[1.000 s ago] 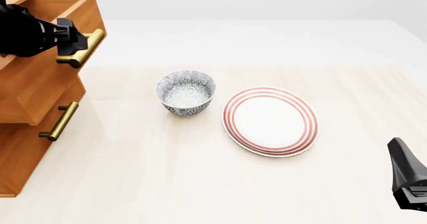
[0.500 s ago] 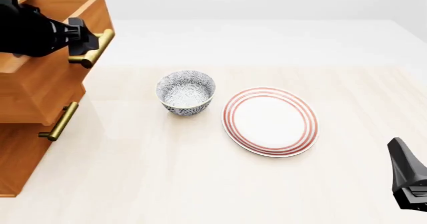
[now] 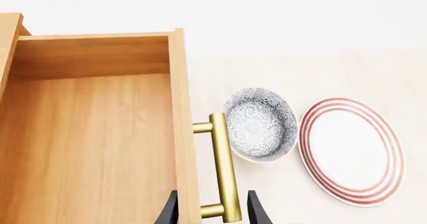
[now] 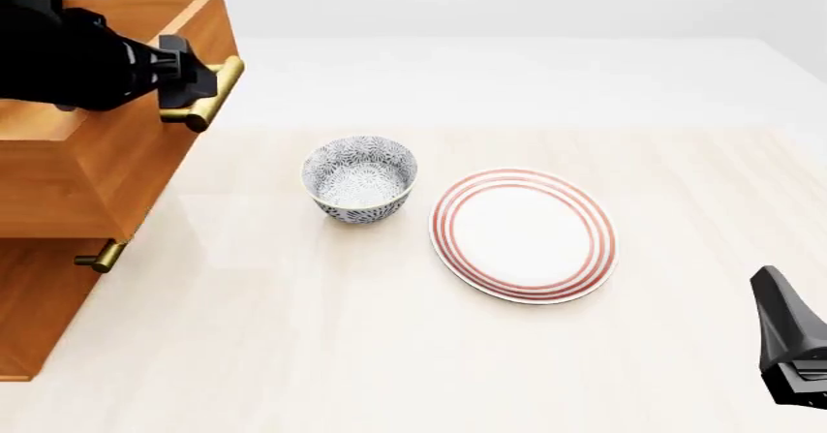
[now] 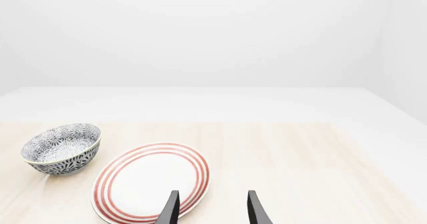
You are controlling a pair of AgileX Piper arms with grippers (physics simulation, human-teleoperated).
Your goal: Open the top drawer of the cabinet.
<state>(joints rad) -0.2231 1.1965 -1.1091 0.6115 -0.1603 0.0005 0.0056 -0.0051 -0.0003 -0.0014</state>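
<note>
At nine o'clock I see the cabinet [image 4: 33, 297]; its top drawer [image 3: 93, 144] stands pulled out, bare inside. My left hand [image 3: 210, 214] is open at its handle [image 3: 223, 166]. My right hand [image 5: 210, 209] is spread. The bowl [image 4: 359, 178] holds nothing.

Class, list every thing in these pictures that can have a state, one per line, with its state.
top drawer: pulled out, nothing visible inside
cabinet: upright, lower drawer handle partly hidden
left gripper: open, at the top drawer's handle
right gripper: open, holding nothing
bowl: upright, empty
plate: flat, empty
</note>
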